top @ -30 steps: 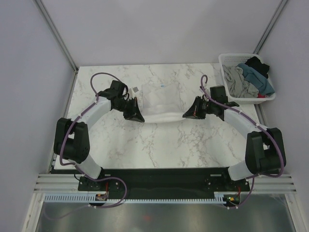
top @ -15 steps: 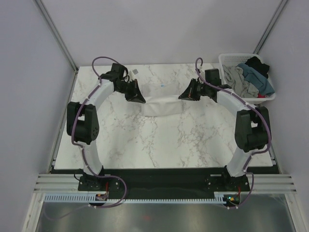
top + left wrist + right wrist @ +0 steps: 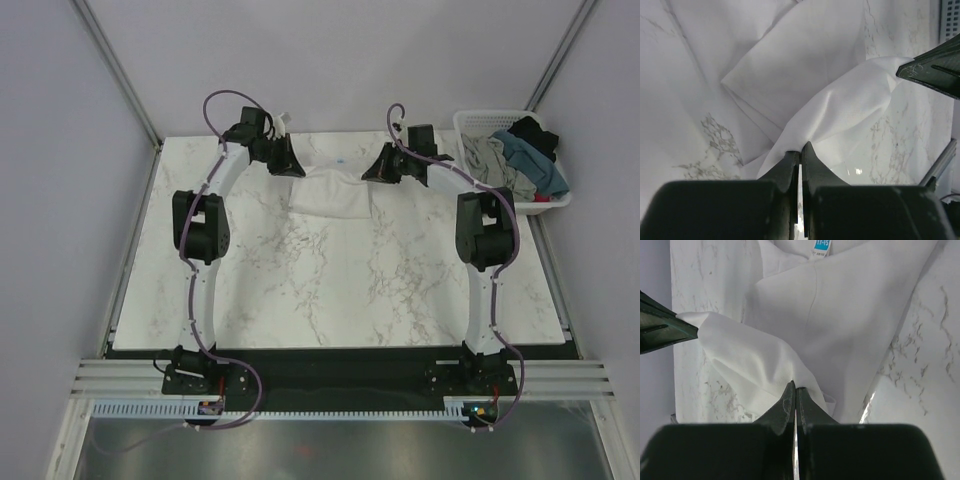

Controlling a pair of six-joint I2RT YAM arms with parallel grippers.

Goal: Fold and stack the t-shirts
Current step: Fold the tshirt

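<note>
White t-shirt (image 3: pixel 335 193) hem carried rearward; now doubled over, corners pinched in jaws.

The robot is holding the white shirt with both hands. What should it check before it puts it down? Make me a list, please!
1. Left gripper has a firm pinch on the white shirt: ok, shut on a fold.
2. Right gripper has its pinch too: ok, shut on cloth.
3. Both grippers level with each other across the table: ok, roughly.
4. Held edge pulled straight between them: not ok, it sags and creases.
5. Held edge lines up with the layer below: cannot tell.
6. Other shirts out of the way: ok, in the basket.
</note>
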